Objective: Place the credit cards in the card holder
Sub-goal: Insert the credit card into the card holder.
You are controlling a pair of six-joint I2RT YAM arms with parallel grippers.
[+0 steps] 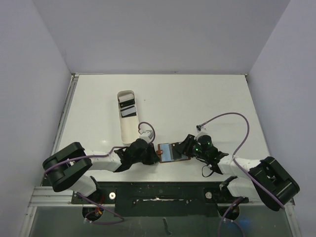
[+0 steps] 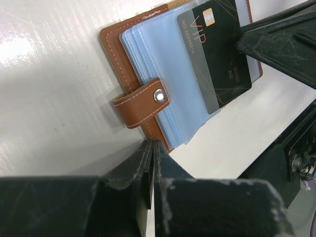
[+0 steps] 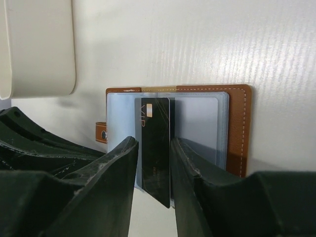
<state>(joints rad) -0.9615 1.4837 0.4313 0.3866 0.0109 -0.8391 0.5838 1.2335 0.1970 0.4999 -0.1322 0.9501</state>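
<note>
The card holder (image 1: 163, 147) lies open on the table between both arms, with its brown cover (image 2: 123, 64) and pale blue pockets facing up. A black credit card (image 2: 222, 59) marked VIP sits partly in a pocket, its near end sticking out past the holder's edge (image 3: 155, 182). My right gripper (image 3: 154, 140) is open, one finger on each side of this card with a thin gap on both sides. My left gripper (image 2: 153, 144) is shut, its tips pinching the holder's brown edge below the closure tab (image 2: 140, 101). More dark credit cards (image 1: 127, 106) lie in the white tray.
The long white oval tray (image 1: 124, 129) stands just behind my left gripper (image 1: 154, 154), and its rounded end (image 3: 39, 44) shows in the right wrist view. My right gripper (image 1: 186, 148) has purple cable looping behind it. White walls enclose the table.
</note>
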